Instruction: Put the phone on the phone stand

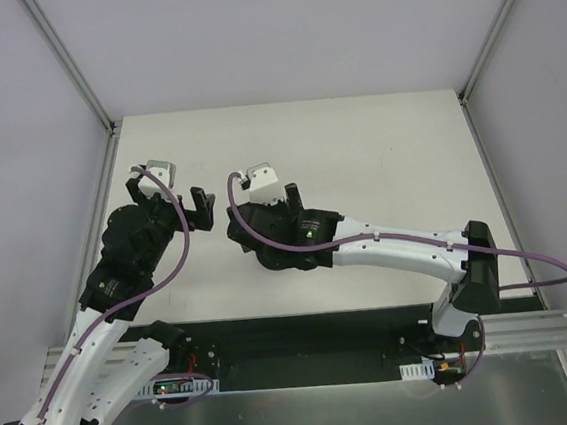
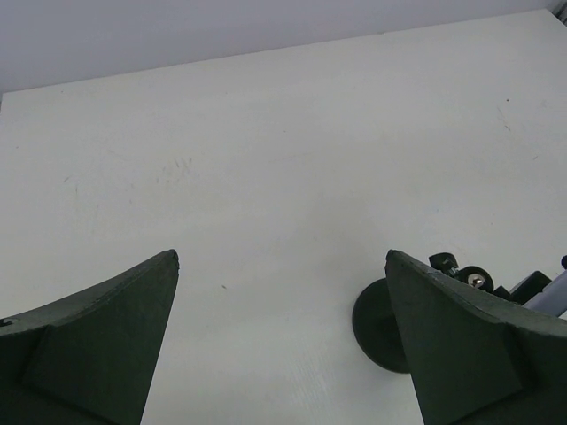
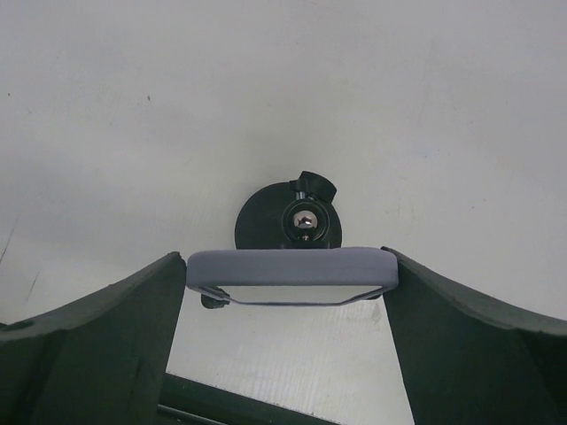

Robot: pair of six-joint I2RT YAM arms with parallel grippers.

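Two wrist views, phone stand: only these show the phone stand [image 3: 261, 221], a round black base with a knobbed post on the white table [image 1: 378, 153]. The overhead view hides it beneath the right arm [image 1: 397, 247].
Phone: the phone [image 3: 291, 266] shows in both wrist views, in the right one edge-on and level, just in front of the stand's knob. Whether it touches the clamp cannot be told.
Right gripper: the right gripper [image 3: 285, 276] pinches the phone by opposite edges.
Left gripper: the left gripper [image 2: 282, 266] is spread wide and holds nothing. The stand's base sits just beside its right-hand finger.
Open room: bare table lies far and right of both grippers. Grey walls [image 1: 276, 32] bound the far, left and right edges.
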